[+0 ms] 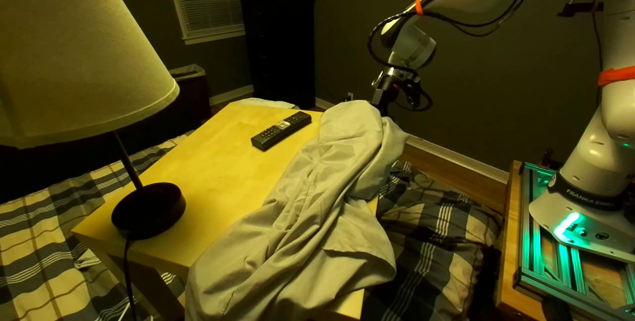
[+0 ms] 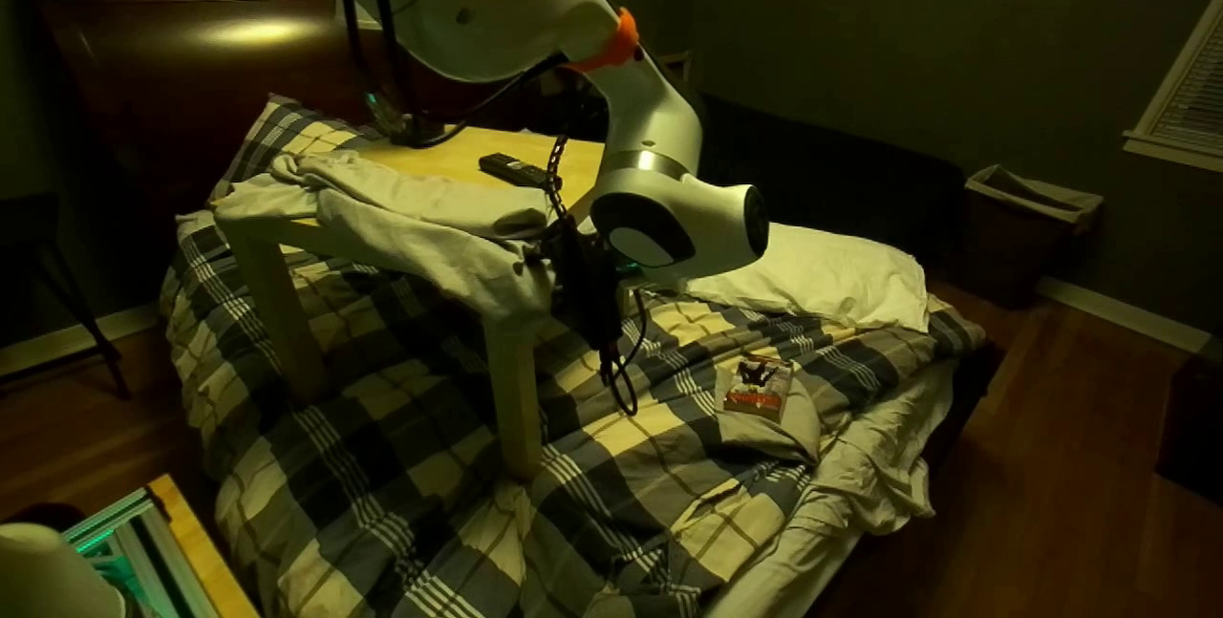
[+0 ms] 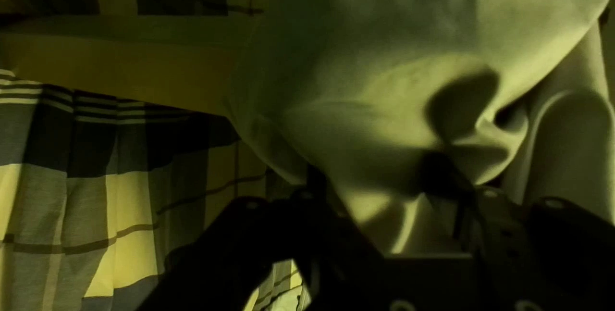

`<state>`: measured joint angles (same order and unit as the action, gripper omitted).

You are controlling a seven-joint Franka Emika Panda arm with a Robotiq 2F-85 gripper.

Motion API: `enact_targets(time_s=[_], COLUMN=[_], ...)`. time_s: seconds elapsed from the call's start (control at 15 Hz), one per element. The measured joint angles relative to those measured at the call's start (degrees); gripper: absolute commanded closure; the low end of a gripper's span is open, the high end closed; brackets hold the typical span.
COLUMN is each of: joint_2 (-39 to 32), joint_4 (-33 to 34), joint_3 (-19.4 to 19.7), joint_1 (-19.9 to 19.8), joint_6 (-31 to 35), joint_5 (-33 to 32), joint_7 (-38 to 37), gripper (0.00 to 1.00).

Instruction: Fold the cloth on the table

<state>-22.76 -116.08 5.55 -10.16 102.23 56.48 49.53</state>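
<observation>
The pale grey-beige cloth (image 1: 317, 202) lies bunched in long folds along one side of the yellow table (image 1: 218, 167) and hangs over its edge. In an exterior view, it (image 2: 420, 207) drapes over the table's corner above a leg (image 2: 516, 398). My gripper (image 1: 381, 102) is at that corner, beside the cloth's end; its fingertips are partly hidden by cloth there. In the wrist view, the gripper's fingers (image 3: 375, 176) are dark and spread apart, with cloth (image 3: 399, 85) in front of and between them. The jaws are open, not closed on the cloth.
A black remote (image 1: 281, 131) and a lamp base (image 1: 149, 210) stand on the tabletop. The table stands on a bed with a plaid cover (image 2: 401, 522). A white pillow (image 2: 812, 274) and a small packet (image 2: 758, 389) lie on the bed.
</observation>
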Motion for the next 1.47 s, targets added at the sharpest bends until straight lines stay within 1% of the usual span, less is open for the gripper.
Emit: enact_targets(time_s=[0.2,0.27,0.73,0.93,1.2,1.33,1.47], joint_2=[-0.35,-0.37,0.34,3.16,10.33,13.4,15.04], joint_4=[1.11,1.49,5.31,6.73,8.89,11.4,14.39], joint_3=[0.0,0.0,0.12,0.09,0.03,0.04,0.01], joint_1=[-0.6,-0.81,-1.59,-1.07,0.92,1.71,2.18], joint_6=[-2.4,-3.45,-10.44,-11.93,-11.21,-8.87,-5.17], joint_5=[1.74,2.2,3.66,2.54,-1.33,-3.39,-4.94], joint_7=[-1.69,-2.42,-8.54,-11.09,-13.66,-15.4,-16.78], gripper=[0.96,1.0,1.0,1.0,1.0,1.0,1.0])
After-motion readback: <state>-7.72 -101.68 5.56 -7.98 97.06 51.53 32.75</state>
